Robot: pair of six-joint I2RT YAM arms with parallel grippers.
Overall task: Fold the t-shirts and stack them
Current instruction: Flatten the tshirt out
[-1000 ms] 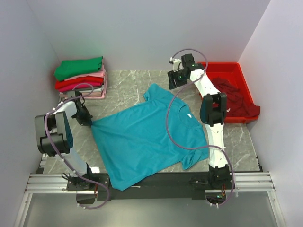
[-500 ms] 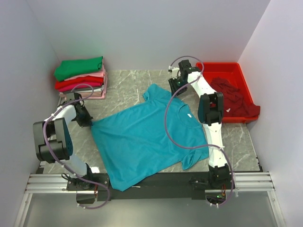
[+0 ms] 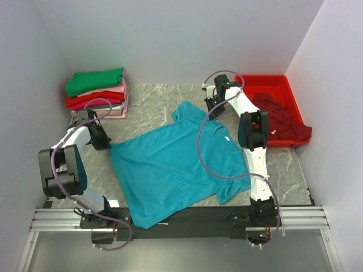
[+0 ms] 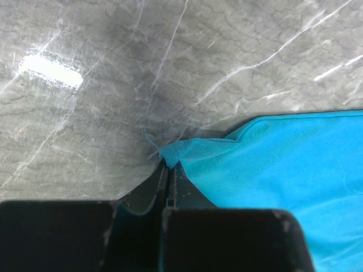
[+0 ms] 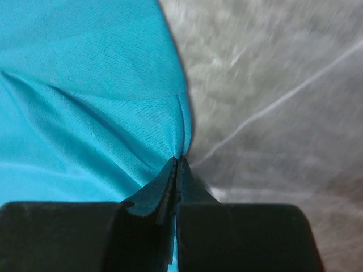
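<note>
Teal shirt lies spread flat mid-tabletop. Left fingers are clamped on its hem corner at 9 o'clock, and right fingers pinch its edge at 1 o'clock. The cloth looks thin, light and limp, so likely to sag; corners and edges suit gripping

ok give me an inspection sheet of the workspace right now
surface: grey marbled table top
job's things: teal-blue t-shirt spread flat; folded stack far left, green on top; dark maroon shirt crumpled in red tray, far right
clutter: nothing seen
end effectors: left end effector shut on t-shirt's hem corner; right end effector shut on its shoulder edge
cables: purple cables loop beside both arms
surroundings: plain walls on three sides
</note>
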